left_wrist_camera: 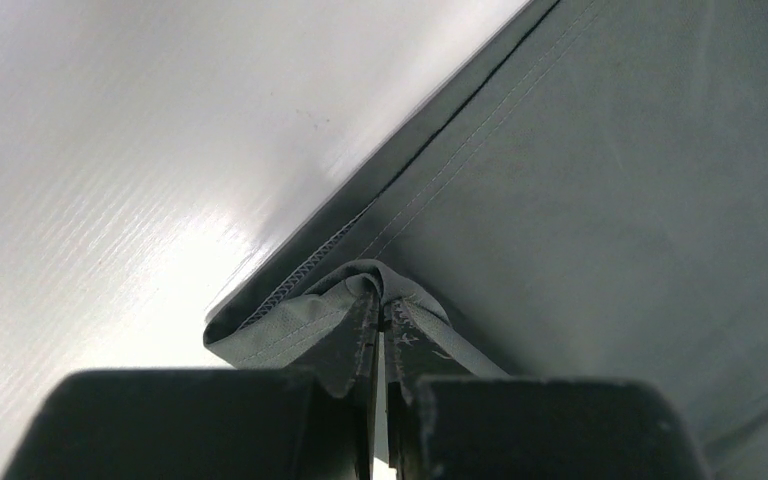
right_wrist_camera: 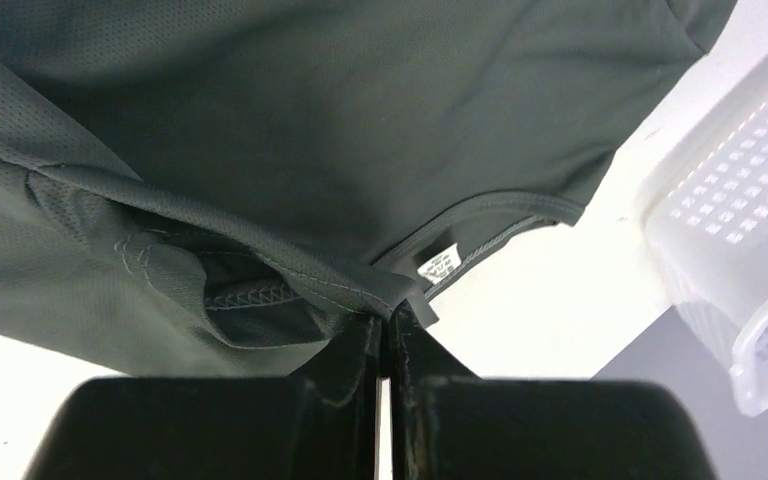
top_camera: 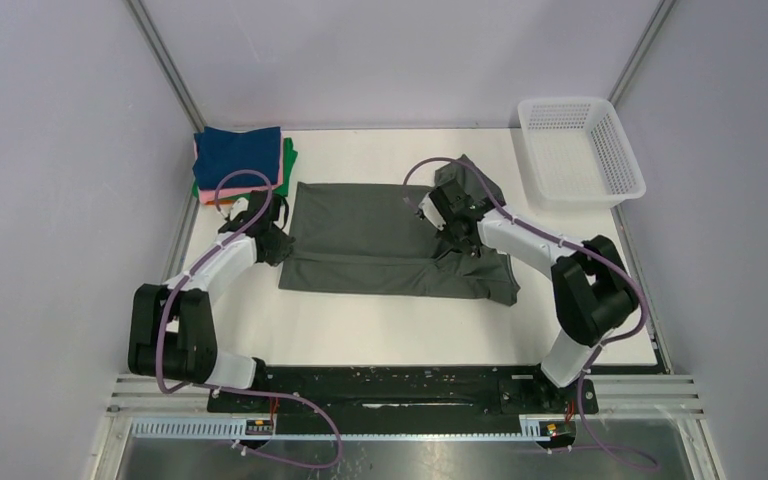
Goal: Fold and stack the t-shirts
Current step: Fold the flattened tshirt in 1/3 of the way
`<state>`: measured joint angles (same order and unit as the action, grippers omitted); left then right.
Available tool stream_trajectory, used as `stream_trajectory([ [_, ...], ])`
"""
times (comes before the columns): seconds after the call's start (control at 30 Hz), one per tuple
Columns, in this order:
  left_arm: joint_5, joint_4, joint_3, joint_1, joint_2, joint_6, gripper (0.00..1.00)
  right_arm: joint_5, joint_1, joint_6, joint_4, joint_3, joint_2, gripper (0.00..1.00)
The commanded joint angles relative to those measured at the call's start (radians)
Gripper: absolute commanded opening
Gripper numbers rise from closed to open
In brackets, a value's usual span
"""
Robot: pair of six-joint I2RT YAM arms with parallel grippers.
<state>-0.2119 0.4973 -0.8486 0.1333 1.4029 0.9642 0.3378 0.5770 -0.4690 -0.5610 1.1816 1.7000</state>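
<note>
Large dark grey-green cloth t-shirt (top_camera: 370,235) lies flat on white tabletop (top_camera: 360,330), long axis 9-to-3. Left hand (left_wrist_camera: 384,312) pinches its 9 o'clock hem corner, right hand (right_wrist_camera: 388,318) the 3 o'clock collar-side fold.

Obstacles I note: folded stack (top_camera: 240,160) far-left corner, basket (top_camera: 580,150) far-right corner. Passage I have: bare table (top_camera: 390,335) strip nearside of grey shirt (top_camera: 360,240).

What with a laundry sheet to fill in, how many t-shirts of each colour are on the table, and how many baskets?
Dark grey-green t-shirt: 1
Navy blue t-shirt: 1
Pink t-shirt: 1
Green t-shirt: 1
White mesh basket: 1
Total: 5 (4 t-shirts, 1 basket)
</note>
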Motion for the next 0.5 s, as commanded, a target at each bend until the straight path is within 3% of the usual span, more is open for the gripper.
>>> stream_trajectory([
  [0.0, -0.002, -0.045, -0.063, -0.012, 0.041, -0.014, 0.00, 0.007, -0.007, -0.098, 0.029, 0.081, 0.068, 0.08],
  [0.07, -0.008, -0.047, -0.074, -0.014, 0.059, -0.011, 0.00, 0.030, -0.008, -0.090, 0.061, 0.114, 0.096, 0.28],
  [0.13, -0.010, -0.045, -0.090, -0.019, 0.073, -0.014, 0.14, 0.068, -0.008, -0.075, 0.124, 0.129, 0.115, 0.34],
  [0.17, -0.010, -0.040, -0.101, -0.023, 0.078, -0.014, 0.24, 0.097, -0.008, -0.059, 0.165, 0.131, 0.116, 0.37],
  [0.23, -0.013, -0.020, -0.127, -0.031, 0.076, -0.024, 0.56, 0.162, -0.009, -0.015, 0.245, 0.127, 0.103, 0.47],
  [0.27, -0.015, -0.007, -0.140, -0.032, 0.071, -0.030, 0.67, 0.192, -0.009, 0.012, 0.271, 0.120, 0.088, 0.61],
  [0.3, -0.015, 0.006, -0.149, -0.032, 0.062, -0.037, 0.79, 0.228, -0.010, 0.051, 0.299, 0.104, 0.070, 0.92],
  [0.33, -0.010, 0.010, -0.153, -0.032, 0.051, -0.043, 0.94, 0.262, -0.010, 0.090, 0.313, 0.088, 0.044, 0.99],
  [0.37, -0.005, 0.011, -0.151, -0.032, 0.034, -0.050, 0.98, 0.282, -0.010, 0.133, 0.316, 0.069, 0.018, 0.99],
  [0.47, 0.046, -0.002, -0.118, -0.032, -0.015, -0.066, 0.99, 0.298, -0.010, 0.345, 0.282, -0.006, -0.083, 1.00],
])
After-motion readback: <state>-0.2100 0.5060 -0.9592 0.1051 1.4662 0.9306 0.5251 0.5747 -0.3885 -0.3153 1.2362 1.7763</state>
